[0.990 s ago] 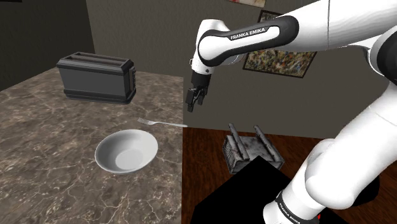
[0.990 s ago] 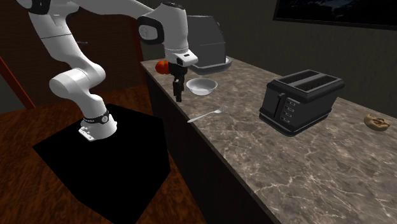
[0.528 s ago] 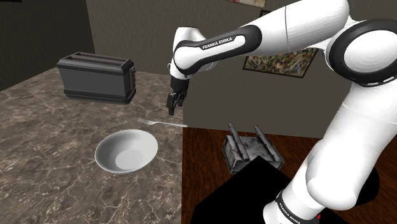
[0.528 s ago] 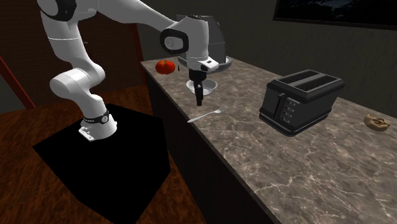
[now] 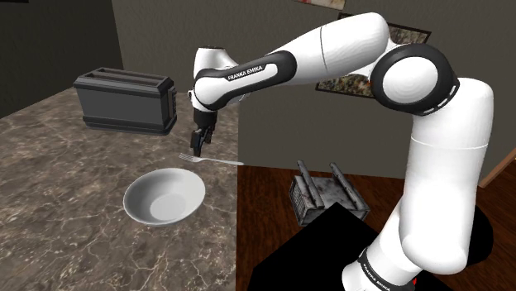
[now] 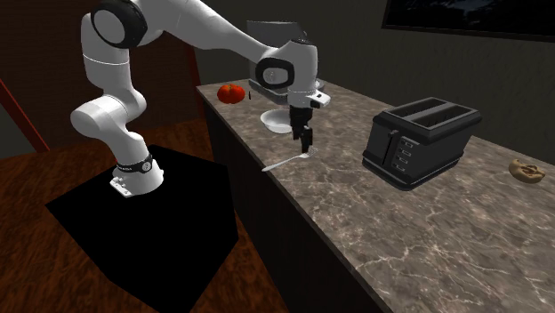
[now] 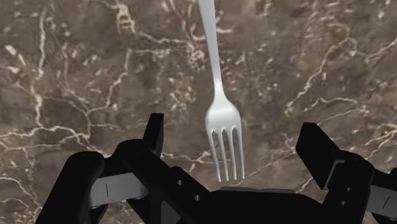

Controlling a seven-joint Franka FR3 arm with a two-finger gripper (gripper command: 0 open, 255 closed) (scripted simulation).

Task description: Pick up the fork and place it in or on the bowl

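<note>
A silver fork point(image 5: 211, 159) lies flat on the brown marble counter, its handle reaching to the counter's edge. A white bowl point(image 5: 164, 196) sits just in front of it in the shoulder view. My black gripper point(image 5: 197, 140) hangs a short way above the fork's tine end, pointing down. In the wrist view the fork point(image 7: 221, 121) lies between the two fingers point(image 7: 154, 130), which stand wide apart and touch nothing, so the gripper point(image 7: 236, 143) is open. In the second exterior view the gripper point(image 6: 307, 142) hovers over the fork point(image 6: 290, 161), and the arm partly hides the bowl point(image 6: 277, 123).
A dark toaster point(image 5: 126, 100) stands at the back of the counter point(image 5: 58, 178). A red tomato point(image 6: 231, 93) and a grey appliance point(image 6: 286, 46) sit beyond the bowl. A small round pastry point(image 6: 527, 170) lies far along the counter. A grey rack point(image 5: 325, 195) rests on the wooden floor.
The arm has swung over the counter toward the toaster, and the gripper has come from beyond the counter's edge to above the fork's tines. Fork and bowl have not moved.
</note>
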